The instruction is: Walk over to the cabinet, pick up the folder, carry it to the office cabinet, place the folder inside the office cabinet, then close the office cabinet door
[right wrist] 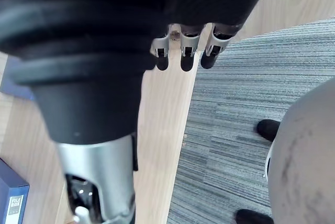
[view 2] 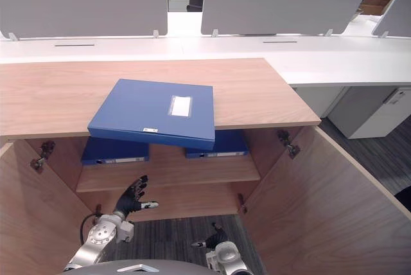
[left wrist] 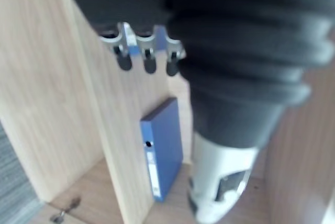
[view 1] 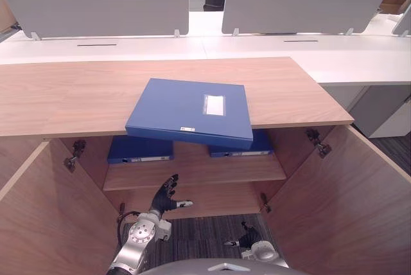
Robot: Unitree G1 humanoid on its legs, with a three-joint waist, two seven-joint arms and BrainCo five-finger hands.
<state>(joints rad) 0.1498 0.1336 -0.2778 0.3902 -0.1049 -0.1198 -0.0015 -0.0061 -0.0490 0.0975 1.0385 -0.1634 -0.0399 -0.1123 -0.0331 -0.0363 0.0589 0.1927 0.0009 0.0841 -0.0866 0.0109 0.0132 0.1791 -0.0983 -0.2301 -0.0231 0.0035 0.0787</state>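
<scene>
the folder (view 1: 189,111) lies flat on the cabinet top (view 1: 64,95), long axis running side to side and a little skewed, its near edge hanging over the open front. the left hand (view 1: 168,195) is below that edge and slightly to its left, fingers spread straight, holding nothing. it looks the nearer one. the right hand (view 1: 247,235) hangs lower, slack and empty. two shelf folders (view 1: 140,150) sit inside.

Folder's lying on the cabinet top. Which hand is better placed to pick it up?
Left, likely. The left hand is raised with fingers spread, just below the blue folder where it overhangs the cabinet top. The right hand hangs lower, farther from the folder.
</scene>
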